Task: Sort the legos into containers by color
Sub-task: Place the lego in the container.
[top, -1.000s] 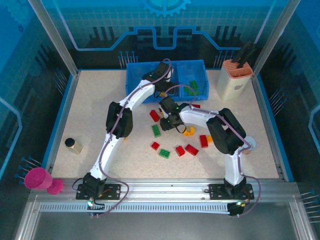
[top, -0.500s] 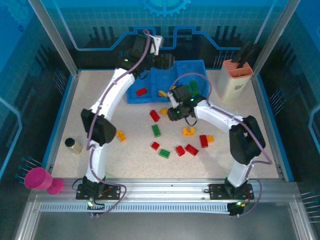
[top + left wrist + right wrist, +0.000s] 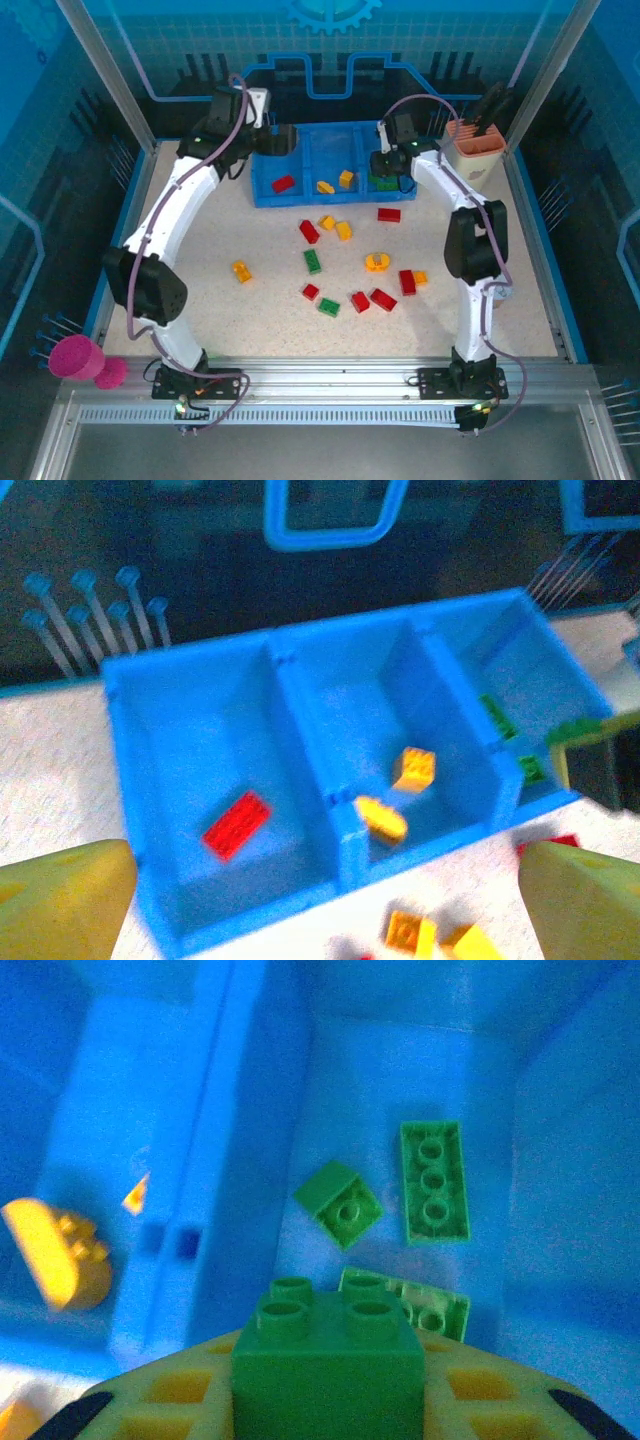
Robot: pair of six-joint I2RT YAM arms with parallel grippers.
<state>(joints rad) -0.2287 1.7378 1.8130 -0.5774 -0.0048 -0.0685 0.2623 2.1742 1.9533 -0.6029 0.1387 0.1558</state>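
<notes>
right gripper [image 3: 383, 168] clamped on green brick [image 3: 327, 1355] over green compartment of tray [image 3: 560, 1110]: release low, centred. left gripper [image 3: 278, 140] spread wide, empty.

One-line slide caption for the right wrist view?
Right gripper holding a green brick over the blue tray compartment that contains three other green bricks.

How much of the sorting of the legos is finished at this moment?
Done: the blue tray holds one red brick in its left compartment, two yellow-orange bricks in the middle, three green bricks on the right. In hand: the right pincer grips a green brick above the green compartment; the left pincer is open and empty. Left: about a dozen loose bricks on the table.
</notes>
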